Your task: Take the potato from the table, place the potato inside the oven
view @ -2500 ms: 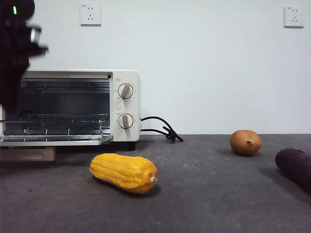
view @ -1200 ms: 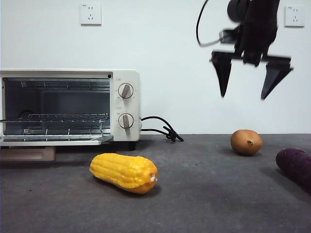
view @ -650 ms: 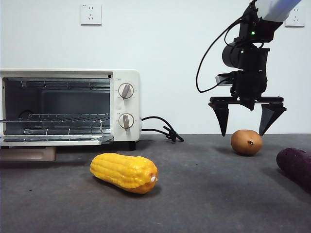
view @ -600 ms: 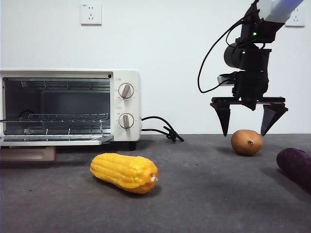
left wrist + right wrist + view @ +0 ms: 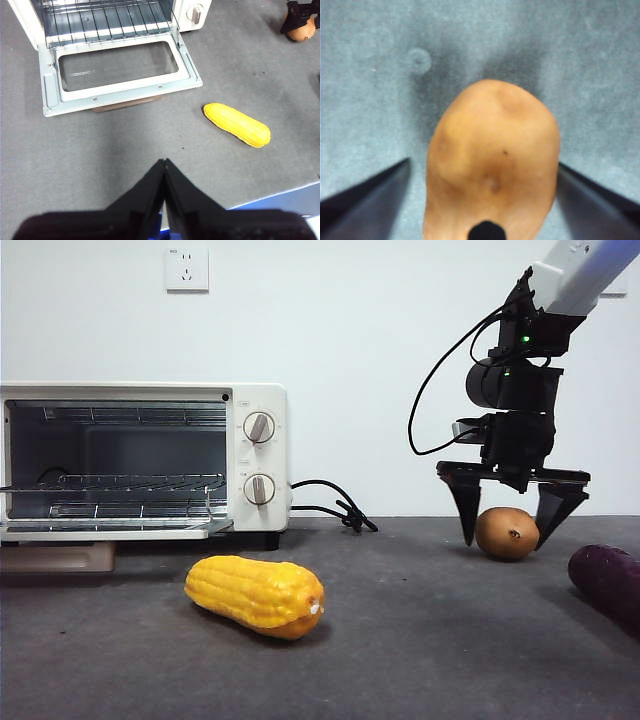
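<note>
The right gripper (image 5: 509, 536) is lower now than half a second ago. Then its open jaws hung just above the potato (image 5: 507, 533). Now they reach down on both sides of the potato, with the tips close to the table (image 5: 400, 640). Two seconds ago this arm was not there, and a dark arm covered the top left corner. That arm is gone from the front view now.

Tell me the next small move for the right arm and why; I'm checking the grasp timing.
Probably close the right tool on the potato. Its jaws are open and stand on either side of the potato, tips down near the table, with small gaps on both sides in the right wrist view. The oven door is already open, so nothing else needs doing first. The left tool waits, shut.
</note>
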`<action>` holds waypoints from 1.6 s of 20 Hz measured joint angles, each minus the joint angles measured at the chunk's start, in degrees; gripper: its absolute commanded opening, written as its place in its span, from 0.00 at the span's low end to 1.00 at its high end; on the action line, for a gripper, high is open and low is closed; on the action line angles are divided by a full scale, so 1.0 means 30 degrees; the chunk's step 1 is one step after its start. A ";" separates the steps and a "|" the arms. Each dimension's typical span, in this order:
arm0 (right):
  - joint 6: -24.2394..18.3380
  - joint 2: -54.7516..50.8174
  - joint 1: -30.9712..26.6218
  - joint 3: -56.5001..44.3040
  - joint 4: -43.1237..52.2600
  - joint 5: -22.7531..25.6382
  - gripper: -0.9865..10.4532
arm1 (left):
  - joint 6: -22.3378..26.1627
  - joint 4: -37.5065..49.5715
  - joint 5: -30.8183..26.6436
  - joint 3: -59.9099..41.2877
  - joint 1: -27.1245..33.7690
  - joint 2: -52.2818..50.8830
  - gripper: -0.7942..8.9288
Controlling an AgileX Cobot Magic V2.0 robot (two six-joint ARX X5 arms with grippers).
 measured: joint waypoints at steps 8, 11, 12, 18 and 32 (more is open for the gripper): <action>0.0583 0.0000 0.0138 0.4517 -0.5493 -0.1180 0.17 | 0.0000 0.0160 -0.0007 0.0000 0.0000 0.0000 0.08; 0.1005 0.0000 0.0780 0.7460 -0.7074 -0.3759 0.17 | 0.0007 0.0233 -0.0036 0.0000 0.0000 0.0000 0.08; 0.1333 -0.0080 0.1137 0.8087 -0.7074 -0.4896 0.17 | 0.0015 0.0233 -0.0109 0.0000 0.0000 0.0000 0.08; 0.2339 -0.0175 0.5450 0.9471 -0.7074 -0.7796 0.17 | 0.0474 -0.0007 -0.1588 0.0000 0.0000 0.0000 0.08; -0.0233 -0.0175 1.3712 0.9471 0.3650 -0.3271 0.17 | 0.1676 -0.0007 -0.1690 0.0000 0.0000 -0.0182 0.08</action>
